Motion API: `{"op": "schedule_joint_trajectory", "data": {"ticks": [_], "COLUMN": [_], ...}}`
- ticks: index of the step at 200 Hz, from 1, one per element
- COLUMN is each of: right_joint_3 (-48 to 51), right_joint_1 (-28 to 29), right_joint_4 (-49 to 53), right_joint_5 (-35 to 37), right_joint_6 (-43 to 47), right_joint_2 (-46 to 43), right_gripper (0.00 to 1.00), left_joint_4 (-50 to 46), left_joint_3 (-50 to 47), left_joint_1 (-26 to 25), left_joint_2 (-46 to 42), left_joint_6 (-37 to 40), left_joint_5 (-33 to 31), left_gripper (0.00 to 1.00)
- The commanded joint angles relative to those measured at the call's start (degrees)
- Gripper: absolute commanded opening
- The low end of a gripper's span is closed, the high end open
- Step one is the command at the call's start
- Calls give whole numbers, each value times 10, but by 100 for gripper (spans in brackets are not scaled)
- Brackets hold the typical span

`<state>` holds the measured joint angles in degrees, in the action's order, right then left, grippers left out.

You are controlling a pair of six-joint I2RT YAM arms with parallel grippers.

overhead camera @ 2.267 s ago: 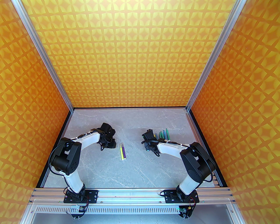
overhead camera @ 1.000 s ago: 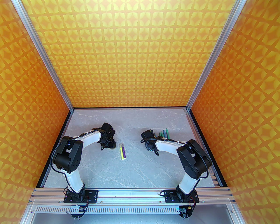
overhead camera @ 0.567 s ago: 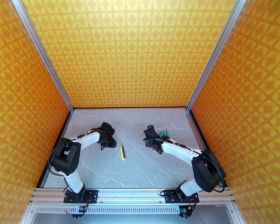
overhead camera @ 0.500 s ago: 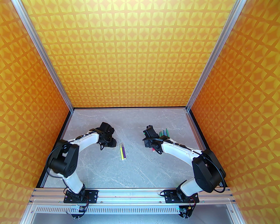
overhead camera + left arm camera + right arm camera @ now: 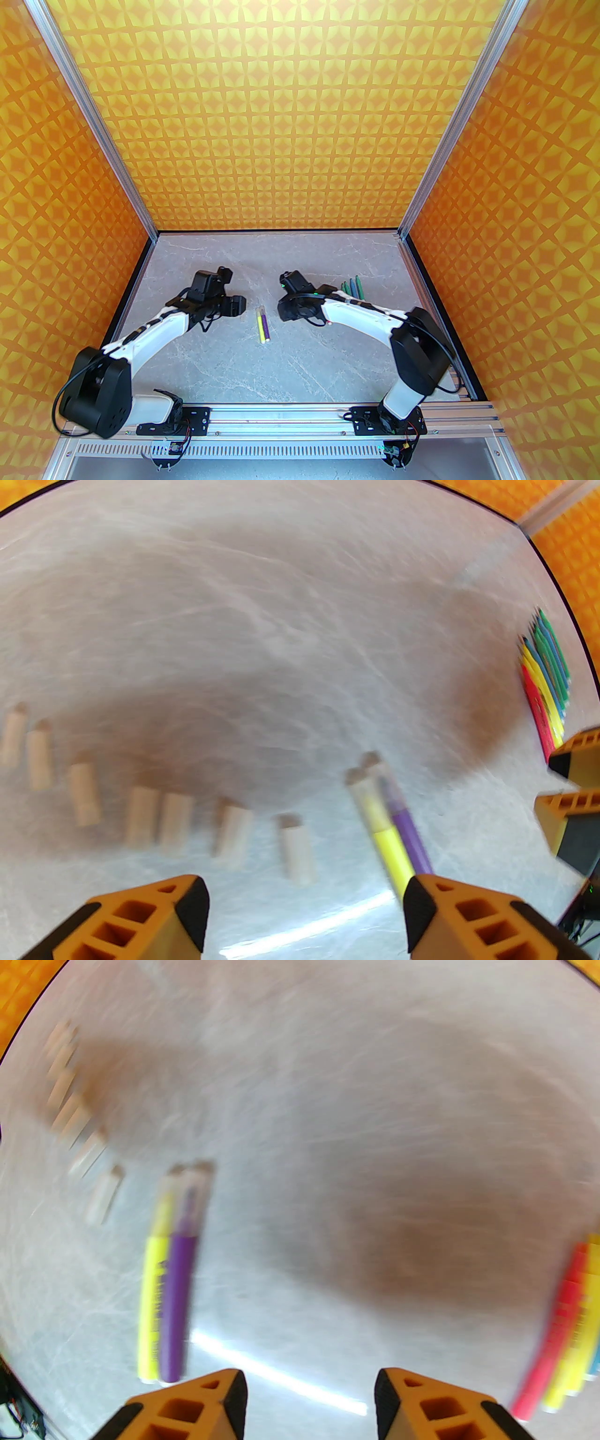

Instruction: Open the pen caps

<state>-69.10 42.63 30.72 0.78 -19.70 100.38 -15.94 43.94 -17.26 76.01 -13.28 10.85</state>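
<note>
Two pens, a yellow pen (image 5: 259, 326) and a purple pen (image 5: 265, 326), lie side by side mid-table, each with its clear pen cap (image 5: 261, 310) on the far end. In the right wrist view they are the yellow pen (image 5: 153, 1283) and purple pen (image 5: 180, 1278), ahead and to the left. My left gripper (image 5: 234, 305) hovers just left of them, open and empty (image 5: 304, 916). My right gripper (image 5: 287, 310) hovers just right of them, open and empty (image 5: 309, 1400). Several loose pen caps (image 5: 140, 815) lie in a row on the left.
A row of uncapped pens (image 5: 352, 287) lies at the back right, partly under the right arm; red, yellow, blue and green barrels (image 5: 546, 681) show in the left wrist view. The right gripper's orange fingers (image 5: 576, 784) sit at that view's right edge. Both wrist views are blurred.
The right gripper has swung inward toward the yellow and purple pens, and the left has drawn back slightly to the left. The left jaws have opened wide. The right gripper has left the pen row at the right.
</note>
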Motion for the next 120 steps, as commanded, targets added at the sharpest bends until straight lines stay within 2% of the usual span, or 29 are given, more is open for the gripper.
{"op": "schedule_joint_trajectory", "data": {"ticks": [1, 37, 120], "right_joint_3": [-35, -66, -121], "right_joint_1": [13, 30, 42], "right_joint_4": [21, 39, 87], "right_joint_5": [-47, -53, -81], "right_joint_6": [-7, -13, -15], "right_joint_2": [30, 68, 128], "right_gripper": [49, 49, 47], "left_joint_4": [41, 50, 81], "left_joint_3": [-33, -59, -110], "left_joint_1": [18, 44, 61], "left_joint_2": [-34, -74, -117], "left_joint_6": [13, 11, 10], "left_joint_5": [-16, -16, -16], "left_gripper": [78, 84, 87]}}
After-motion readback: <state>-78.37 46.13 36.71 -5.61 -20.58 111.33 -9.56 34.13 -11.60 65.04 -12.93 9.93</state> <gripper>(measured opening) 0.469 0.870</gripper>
